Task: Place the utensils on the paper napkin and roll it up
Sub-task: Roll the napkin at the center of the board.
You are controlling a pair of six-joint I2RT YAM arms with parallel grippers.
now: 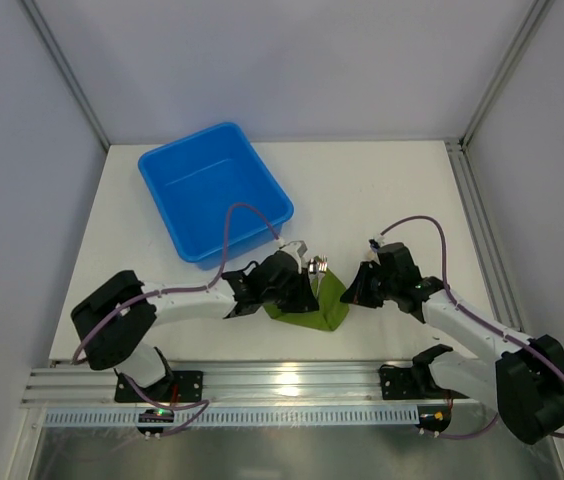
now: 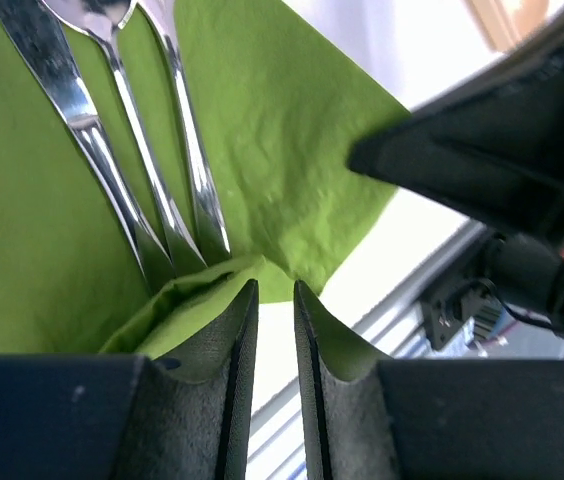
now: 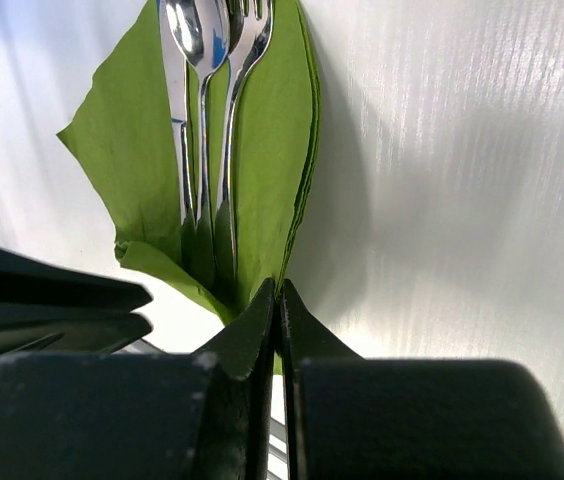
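Observation:
The green paper napkin (image 1: 319, 310) lies near the table's front edge between both arms. On it lie the utensils (image 1: 317, 266), three silvery pieces side by side: a knife (image 3: 174, 100), a spoon (image 3: 197, 60) and a fork (image 3: 247, 40). Their handles (image 2: 187, 130) run down into a folded-up corner of the napkin (image 2: 282, 130). My right gripper (image 3: 280, 285) is shut on the napkin's (image 3: 262, 150) right edge, which stands raised. My left gripper (image 2: 274, 285) is narrowly open at the folded corner, with bare table showing between its fingers.
A blue bin (image 1: 212, 190) stands at the back left. The metal rail (image 1: 282, 380) runs along the front edge in front of the napkin. The right arm's black gripper (image 2: 502, 140) sits close to my left one, and the left fingers (image 3: 42, 300) show beside the right.

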